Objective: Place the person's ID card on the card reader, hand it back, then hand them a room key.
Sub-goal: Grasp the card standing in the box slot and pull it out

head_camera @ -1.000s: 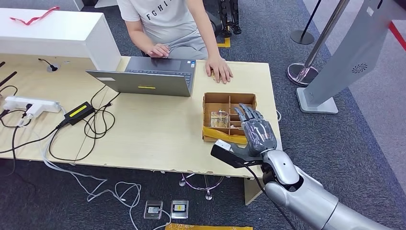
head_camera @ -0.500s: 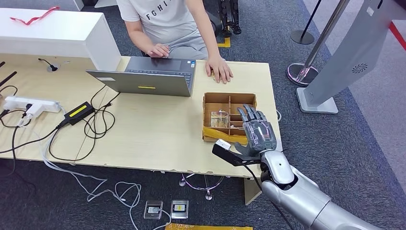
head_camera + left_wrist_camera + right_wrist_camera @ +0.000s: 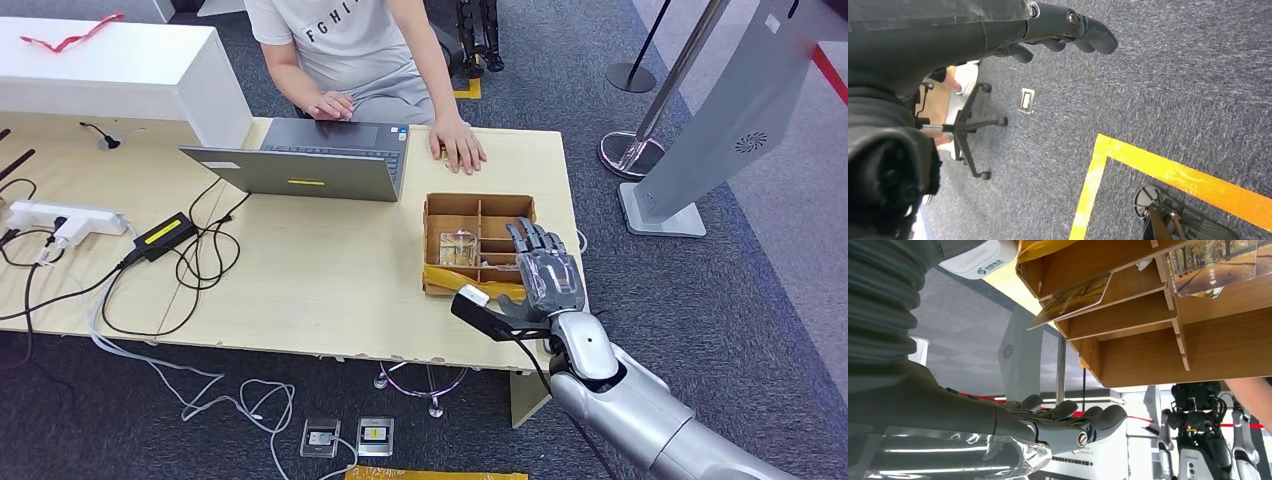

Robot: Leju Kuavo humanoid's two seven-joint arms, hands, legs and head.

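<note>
A cardboard box (image 3: 478, 205) with several compartments stands on the right part of the wooden table (image 3: 300, 290). My right hand (image 3: 545, 275) hovers over its near right corner, fingers stretched out and apart, holding nothing. The right wrist view looks past the hand (image 3: 1058, 427) into the box (image 3: 1148, 355). There picture cards with autumn trees (image 3: 1073, 297) lie in the compartments. A person sits behind the table with one hand (image 3: 460, 145) flat on the tabletop just beyond the box. My left hand (image 3: 1063, 25) hangs over the carpet, holding nothing.
An open grey laptop (image 3: 310, 165) stands left of the box with the person's other hand (image 3: 330, 103) on it. A power strip (image 3: 60, 220) and black cables (image 3: 200, 260) cover the table's left. A grey kiosk stand (image 3: 720, 120) and a stanchion base (image 3: 630, 150) are on the right.
My right hand has shifted slightly to the right and forward along the box's near right corner. The person's hands have stayed put.
</note>
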